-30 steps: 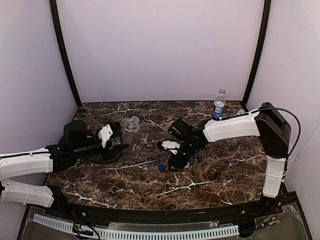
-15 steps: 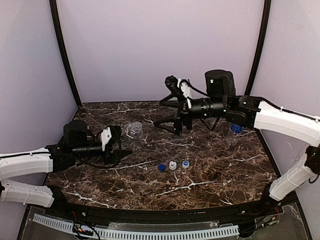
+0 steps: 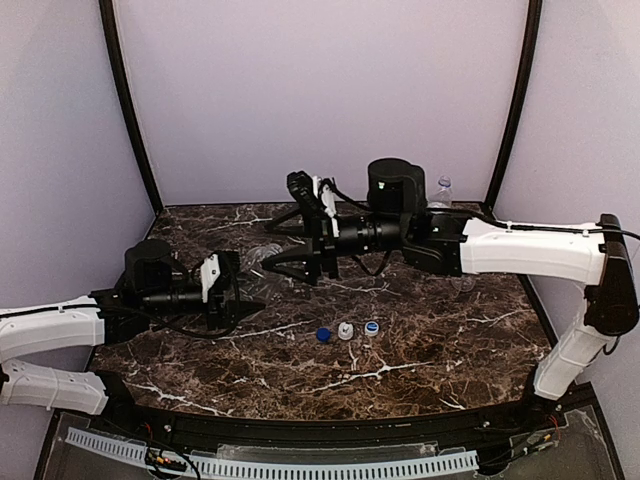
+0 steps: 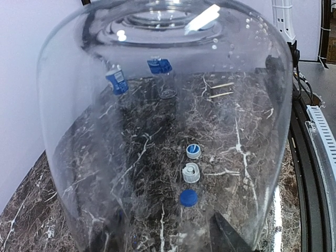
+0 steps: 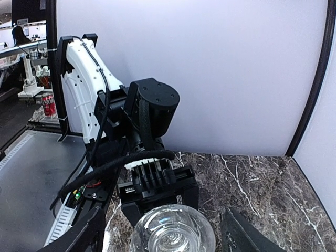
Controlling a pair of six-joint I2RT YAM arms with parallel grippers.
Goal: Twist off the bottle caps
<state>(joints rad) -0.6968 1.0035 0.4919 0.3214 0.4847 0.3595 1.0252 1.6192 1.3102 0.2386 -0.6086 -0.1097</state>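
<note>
The right arm [image 3: 520, 245] stretches across the back of the marble table [image 3: 450, 350], and the right gripper [image 3: 268, 248] at its end meets the left gripper [image 3: 232, 290] and the clear bottle [image 4: 157, 131] at left-centre, barring the way from front to back there. Three caps [image 3: 346, 331] sit in a row near the middle front, with bare marble to their right. A labelled bottle [image 3: 440, 193] stands in the back right corner behind that arm.
</note>
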